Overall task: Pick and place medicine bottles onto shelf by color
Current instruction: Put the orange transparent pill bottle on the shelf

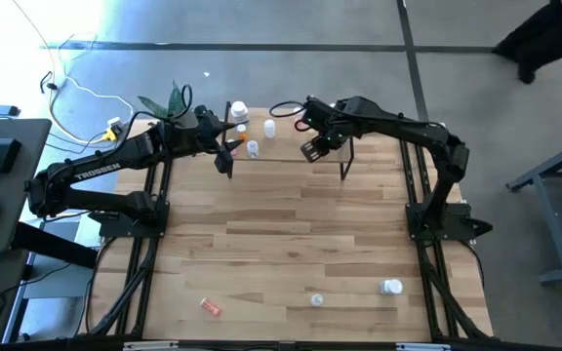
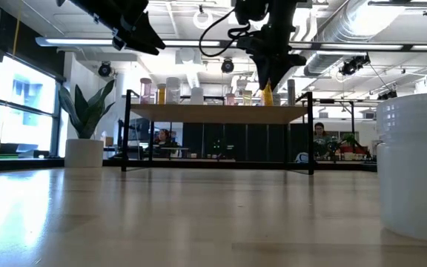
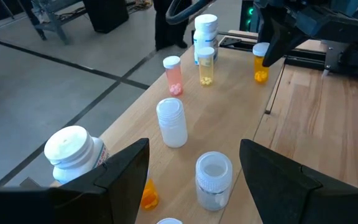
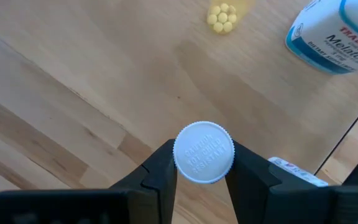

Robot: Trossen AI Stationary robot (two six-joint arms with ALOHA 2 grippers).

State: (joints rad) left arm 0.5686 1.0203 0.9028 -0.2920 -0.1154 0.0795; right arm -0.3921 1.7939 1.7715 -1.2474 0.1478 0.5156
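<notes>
While the left end effector (image 3: 194,171) gapes, the right end effector (image 4: 202,163) grips a seemingly orange bottle (image 3: 261,64) near the shelf (image 3: 241,106) edge.

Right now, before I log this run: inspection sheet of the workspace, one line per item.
Surface: plank table, mostly bare.
Shelf: shelf at the far edge, carrying several bottles, among them a pink-pill vial and a yellow-pill vial.
Loose bottles: three at the near edge, an orange one, a small white one, a larger white one.
Clutter: potted plant at the shelf's end.
Left claw: open, above the shelf bottles, holding nothing.
Right claw: shut on a white-capped bottle over the shelf.
Cables: white cable on the floor beyond the table.
Surroundings: open office; people seated far behind.
</notes>
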